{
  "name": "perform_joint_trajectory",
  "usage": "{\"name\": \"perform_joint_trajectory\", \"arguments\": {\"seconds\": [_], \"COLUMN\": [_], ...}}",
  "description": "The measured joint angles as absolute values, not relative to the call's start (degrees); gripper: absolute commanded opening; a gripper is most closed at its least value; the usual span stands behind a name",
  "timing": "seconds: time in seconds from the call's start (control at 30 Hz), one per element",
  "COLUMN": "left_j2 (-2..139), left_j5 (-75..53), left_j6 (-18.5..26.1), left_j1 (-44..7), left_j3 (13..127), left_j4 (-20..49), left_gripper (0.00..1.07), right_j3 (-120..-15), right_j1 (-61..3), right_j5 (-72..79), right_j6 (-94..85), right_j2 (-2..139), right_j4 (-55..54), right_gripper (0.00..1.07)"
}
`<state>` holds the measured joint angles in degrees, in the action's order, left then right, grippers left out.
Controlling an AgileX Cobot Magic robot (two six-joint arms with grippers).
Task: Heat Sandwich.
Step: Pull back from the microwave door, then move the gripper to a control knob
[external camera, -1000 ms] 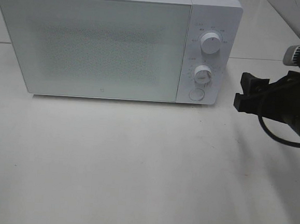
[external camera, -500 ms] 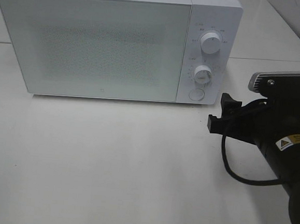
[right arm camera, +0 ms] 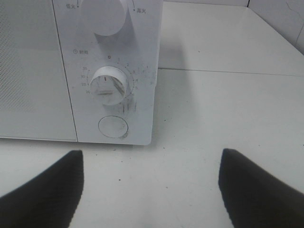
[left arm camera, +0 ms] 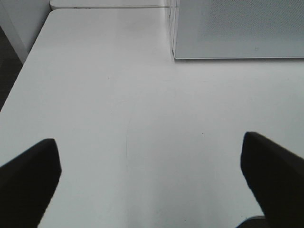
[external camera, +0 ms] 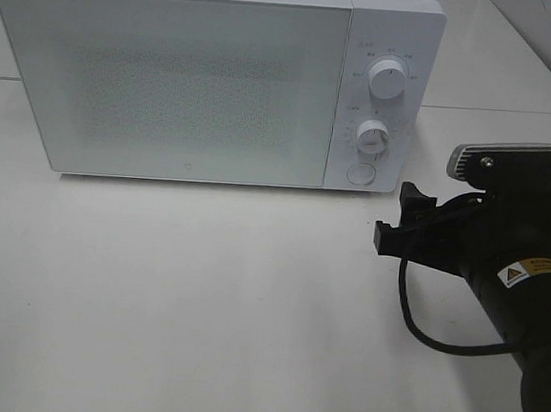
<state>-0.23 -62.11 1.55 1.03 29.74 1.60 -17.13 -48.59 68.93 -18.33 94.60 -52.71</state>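
Two dark fingers of the left hand stand wide apart over the white surface, and they hold nothing. One microwave stands on this surface with its door shut. On its right panel there are two knobs, the upper knob and the lower knob, and one round button below them. Further right, the right hand is near that panel, above the surface. Its two fingers are also spread wide and it is empty. Where the sandwich is, I cannot tell.
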Motion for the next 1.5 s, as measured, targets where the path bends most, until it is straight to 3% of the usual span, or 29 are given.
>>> {"name": "perform_joint_trajectory", "arguments": {"seconds": [0.67,1.13,1.5], "left_j2": [-0.23,-0.23,-0.23], "left_j5": [-62.11,-62.11,-62.11], "left_j6": [1.55,1.55,1.55], "left_j1": [1.03,1.03,1.03], "left_j3": [29.74,29.74,29.74], "left_j4": [1.60,1.60,1.60], "left_gripper": [0.98,0.98,0.98], "right_j3": [-27.96,-36.73,-41.54], "right_j1": [-48.24,-39.99,-37.64], "right_j5": [69.27,69.27,68.47], "right_j6": [-18.33,-18.33,-18.28], "right_j2": [105.94,110.92,115.22], "right_j4": [-52.54,-45.26,-42.91], "right_gripper": [0.75,0.75,0.75]}}
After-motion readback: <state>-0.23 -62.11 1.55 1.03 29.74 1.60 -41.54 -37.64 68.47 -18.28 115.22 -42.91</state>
